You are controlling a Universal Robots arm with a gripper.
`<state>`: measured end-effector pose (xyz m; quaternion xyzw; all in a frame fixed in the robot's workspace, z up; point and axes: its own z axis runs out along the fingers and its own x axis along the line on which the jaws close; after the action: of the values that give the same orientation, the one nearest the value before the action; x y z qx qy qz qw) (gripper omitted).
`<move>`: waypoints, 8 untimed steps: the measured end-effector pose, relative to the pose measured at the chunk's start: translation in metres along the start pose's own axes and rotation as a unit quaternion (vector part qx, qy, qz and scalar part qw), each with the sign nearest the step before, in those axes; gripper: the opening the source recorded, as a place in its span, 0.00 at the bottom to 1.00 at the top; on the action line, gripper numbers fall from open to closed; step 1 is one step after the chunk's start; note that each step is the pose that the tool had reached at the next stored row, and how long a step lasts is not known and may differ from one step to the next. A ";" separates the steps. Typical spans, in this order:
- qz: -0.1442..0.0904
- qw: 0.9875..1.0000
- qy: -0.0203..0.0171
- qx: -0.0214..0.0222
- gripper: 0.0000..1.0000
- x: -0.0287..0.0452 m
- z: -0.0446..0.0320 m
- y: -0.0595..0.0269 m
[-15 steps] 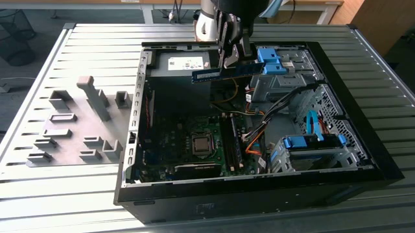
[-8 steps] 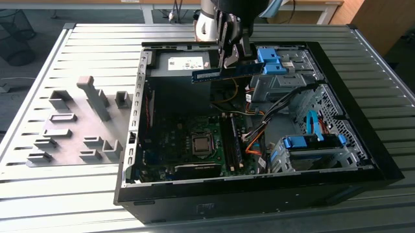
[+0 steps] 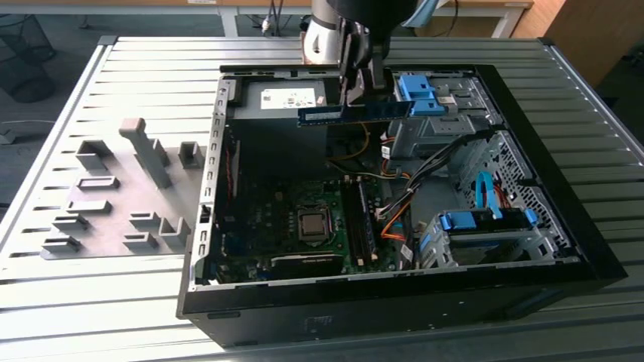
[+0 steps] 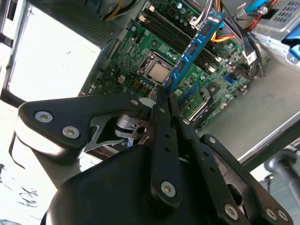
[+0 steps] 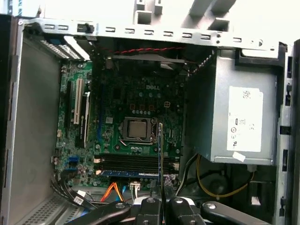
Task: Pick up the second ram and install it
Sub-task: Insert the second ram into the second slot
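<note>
The second ram (image 3: 332, 114) is a slim blue-green board with a white sticker, held level above the open computer case (image 3: 302, 313), in front of the power supply. My gripper (image 3: 360, 104) is shut on its middle from above. In the second wrist view the ram (image 4: 194, 47) sticks out past the shut fingers (image 4: 161, 108), over the motherboard. The first wrist view shows the ram (image 5: 160, 150) edge-on, standing out from the gripper (image 5: 161, 194) above the dark memory slots (image 5: 133, 164). A blue strip (image 5: 126, 173) lies along the slot nearest the cables.
The power supply (image 3: 286, 96) fills the case's far corner. Bright blue drive-bay clips (image 3: 418, 94) and a second bay (image 3: 483, 220) sit on the exterior view's right, with orange cables (image 3: 394, 219) beside the slots (image 3: 360, 222). Grey fixture blocks (image 3: 121, 196) stand on the slatted table to the left.
</note>
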<state>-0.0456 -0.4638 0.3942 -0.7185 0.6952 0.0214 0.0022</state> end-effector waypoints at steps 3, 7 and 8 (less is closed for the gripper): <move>0.021 1.000 0.000 0.001 0.14 0.0000 0.0003 0.0000; 0.046 0.999 0.000 0.002 0.14 0.0001 0.0007 0.0000; 0.052 0.999 0.000 0.002 0.14 0.0001 0.0008 0.0000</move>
<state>-0.0456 -0.4638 0.3934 -0.6816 0.7315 0.0205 0.0024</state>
